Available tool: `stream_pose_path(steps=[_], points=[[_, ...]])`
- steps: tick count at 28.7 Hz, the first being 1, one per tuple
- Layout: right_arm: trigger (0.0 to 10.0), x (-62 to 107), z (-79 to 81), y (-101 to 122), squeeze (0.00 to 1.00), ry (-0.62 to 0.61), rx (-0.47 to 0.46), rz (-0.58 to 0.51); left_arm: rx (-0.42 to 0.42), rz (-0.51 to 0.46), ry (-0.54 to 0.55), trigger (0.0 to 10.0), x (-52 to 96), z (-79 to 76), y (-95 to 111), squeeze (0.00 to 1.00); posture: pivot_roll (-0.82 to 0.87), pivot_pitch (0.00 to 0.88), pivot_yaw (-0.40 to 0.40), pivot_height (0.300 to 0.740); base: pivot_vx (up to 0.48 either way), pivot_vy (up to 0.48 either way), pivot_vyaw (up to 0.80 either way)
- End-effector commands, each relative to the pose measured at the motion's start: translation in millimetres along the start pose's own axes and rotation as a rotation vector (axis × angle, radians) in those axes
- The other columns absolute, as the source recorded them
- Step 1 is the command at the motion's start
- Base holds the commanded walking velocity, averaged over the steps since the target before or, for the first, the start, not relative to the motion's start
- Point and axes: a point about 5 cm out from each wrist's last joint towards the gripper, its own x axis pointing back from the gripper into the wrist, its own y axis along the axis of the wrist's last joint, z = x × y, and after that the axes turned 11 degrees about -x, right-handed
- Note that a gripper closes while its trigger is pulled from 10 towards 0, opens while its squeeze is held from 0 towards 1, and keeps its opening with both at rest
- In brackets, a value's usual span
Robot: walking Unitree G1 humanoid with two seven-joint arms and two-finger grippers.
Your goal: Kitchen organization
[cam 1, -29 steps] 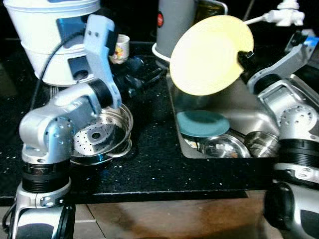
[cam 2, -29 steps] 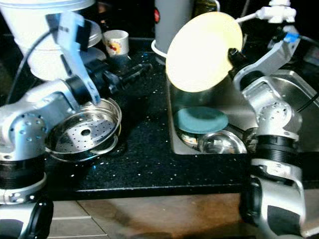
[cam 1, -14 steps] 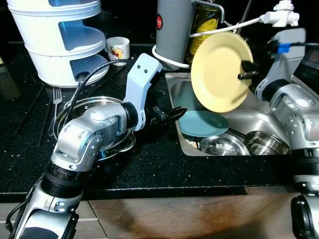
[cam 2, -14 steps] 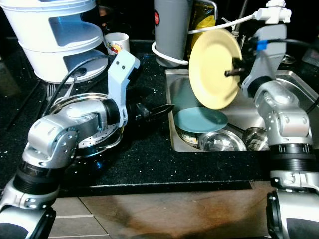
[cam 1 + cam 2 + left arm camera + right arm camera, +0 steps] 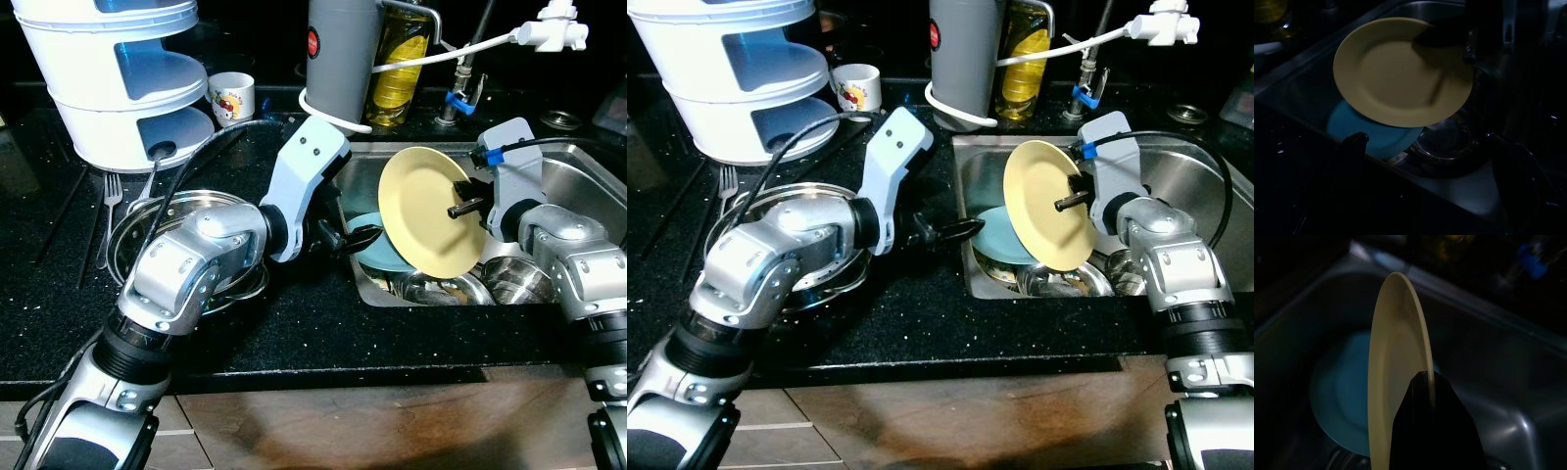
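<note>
A: Right gripper (image 5: 468, 201) has its jaws clenched on the rim of the yellow plate (image 5: 427, 211), held on edge over the sink (image 5: 578, 191). Blue plate (image 5: 994, 242) sits below, just beside the steel bowls (image 5: 443, 287).

B: Risk?

A: Thin edge pinch, plate tilted. My guess: it could slip or swing and knock the blue plate or bowls, maybe chip. Left gripper (image 5: 960, 231) is reaching in at the sink's near-left edge, close to the plate, so the two could bump.

B: Left jaws?

A: Open. Nothing seen in them.

B: Views differ?

A: Right wrist view shows the plate edge-on with a finger (image 5: 1427, 431) lapped over the rim. Left wrist view shows the plate's broad face above the blue one. Eye views add the strainer pan (image 5: 147, 240) and white tiered rack (image 5: 118, 78) on the table (image 5: 294, 333).
</note>
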Motion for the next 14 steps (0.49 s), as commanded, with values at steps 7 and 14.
stream_pose_path(steps=[7,14], points=[[10.0,-3.1,9.4,-24,0.00,0.040,-0.012,0.104,-0.022,0.065,-0.036,10.0,-0.9,-0.5,-2,0.00,0.04,0.186,-0.014,0.740,0.000,0.000,0.00],[10.0,-5.9,15.5,-23,0.83,0.069,-0.025,0.106,0.007,0.050,-0.020,10.0,0.2,4.7,1,0.00,0.05,0.191,-0.018,0.740,0.000,0.000,0.00]])
